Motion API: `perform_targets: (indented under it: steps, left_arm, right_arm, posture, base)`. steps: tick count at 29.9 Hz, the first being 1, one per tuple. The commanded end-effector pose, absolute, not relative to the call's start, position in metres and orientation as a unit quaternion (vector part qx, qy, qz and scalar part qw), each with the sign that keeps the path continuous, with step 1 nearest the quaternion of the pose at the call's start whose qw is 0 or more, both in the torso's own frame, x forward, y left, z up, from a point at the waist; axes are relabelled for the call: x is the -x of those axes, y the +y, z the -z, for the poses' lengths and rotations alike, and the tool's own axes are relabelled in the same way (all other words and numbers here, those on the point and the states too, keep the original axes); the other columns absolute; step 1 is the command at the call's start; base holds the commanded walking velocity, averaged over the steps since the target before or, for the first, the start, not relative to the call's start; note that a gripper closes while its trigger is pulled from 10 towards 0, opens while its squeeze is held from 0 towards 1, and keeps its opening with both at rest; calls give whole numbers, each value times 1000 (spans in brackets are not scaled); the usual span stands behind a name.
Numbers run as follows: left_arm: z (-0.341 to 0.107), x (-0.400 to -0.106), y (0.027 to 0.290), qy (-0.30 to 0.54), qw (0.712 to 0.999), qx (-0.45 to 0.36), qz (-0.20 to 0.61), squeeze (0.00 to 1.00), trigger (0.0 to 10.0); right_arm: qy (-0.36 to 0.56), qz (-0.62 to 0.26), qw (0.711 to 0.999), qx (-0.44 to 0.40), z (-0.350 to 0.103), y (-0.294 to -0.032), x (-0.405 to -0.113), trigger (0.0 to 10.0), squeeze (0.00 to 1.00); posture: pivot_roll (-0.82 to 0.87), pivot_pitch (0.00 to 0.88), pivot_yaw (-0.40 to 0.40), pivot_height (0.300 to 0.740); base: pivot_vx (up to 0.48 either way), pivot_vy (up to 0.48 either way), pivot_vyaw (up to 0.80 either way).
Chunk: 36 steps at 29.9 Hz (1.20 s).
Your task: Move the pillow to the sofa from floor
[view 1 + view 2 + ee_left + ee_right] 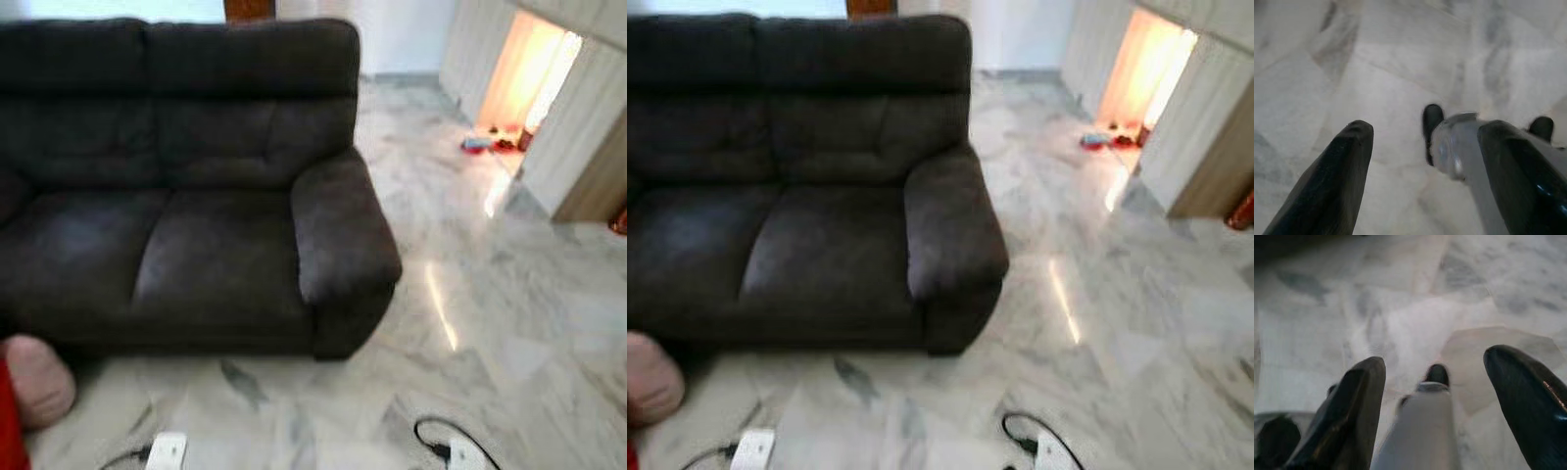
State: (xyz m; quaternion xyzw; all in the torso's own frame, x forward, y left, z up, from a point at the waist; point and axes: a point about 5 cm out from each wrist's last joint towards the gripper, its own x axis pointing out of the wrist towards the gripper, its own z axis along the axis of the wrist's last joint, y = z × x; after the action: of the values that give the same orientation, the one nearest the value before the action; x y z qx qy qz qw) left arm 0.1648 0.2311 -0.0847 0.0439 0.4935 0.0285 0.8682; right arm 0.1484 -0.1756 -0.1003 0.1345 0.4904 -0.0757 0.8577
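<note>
Pillow [34, 380]: pink, rounded, on the floor [509, 323] at the near-left edge of the head views, partly cut off by the frame. It sits just in front of the sofa's near-left base, touching or nearly so; can't tell which. Long axis can't be read, too little of it shows. A red thing [8, 421] sits right against it at the frame edge; can't identify it.

Key relation: pillow lies to the left of both arms, near the robot. Left arm is the closer one by a clear margin. My call: the robot needs to turn or step left before any reach, since the pillow is barely in frame.

Left gripper [1425, 171]: fingers spread wide, nothing between them, pointing down at bare marble. Right gripper [1449, 401]: same, fingers wide apart and holding nothing, over bare floor. Both arms hang low; pale arm parts with black cables show at the bottom of the head views.

Sofa [186, 186]: dark two-seater, dead ahead, both seat cushions bare, so plenty of drop room. Near armrest is on the right.

No containers near the task zone. Far right there's a lit doorway [524, 78] with small red and blue items [487, 143] on the floor by it; too small to tell what.

Pickup not yet started.
</note>
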Motion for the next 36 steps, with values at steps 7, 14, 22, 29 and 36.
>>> perform_targets:
  steps: [7, 14, 22, 29, 36]
  left_arm:
    - [87, -160, 232, 503, 863, -43, -31, 0, 10000]
    - [87, -160, 232, 503, 862, -43, -30, 0, 10000]
    - [87, -160, 232, 503, 862, -44, -29, 0, 10000]
    - [87, -160, 232, 504, 862, -47, -26, 0, 10000]
    - [87, -160, 233, 503, 862, -50, -24, 0, 10000]
  right_arm:
    - [483, 70, 863, -129, 99, -177, -152, 10000, 0]
    - [484, 64, 864, -122, 98, -177, -152, 10000, 0]
    - [486, 64, 863, -124, 99, -176, -152, 10000, 0]
    - [485, 57, 865, -118, 99, -175, -152, 10000, 0]
    - [485, 54, 865, -116, 98, -175, -153, 10000, 0]
  posture:
    - [8, 0, -46, 740]
    - [9, 0, -49, 740]
    - [8, 0, -47, 740]
    - [8, 0, -42, 740]
    - [8, 0, -42, 740]
  base:
    - [0, 480, 0]
    - [0, 480, 0]
    - [0, 480, 0]
    - [0, 480, 0]
    - [0, 480, 675]
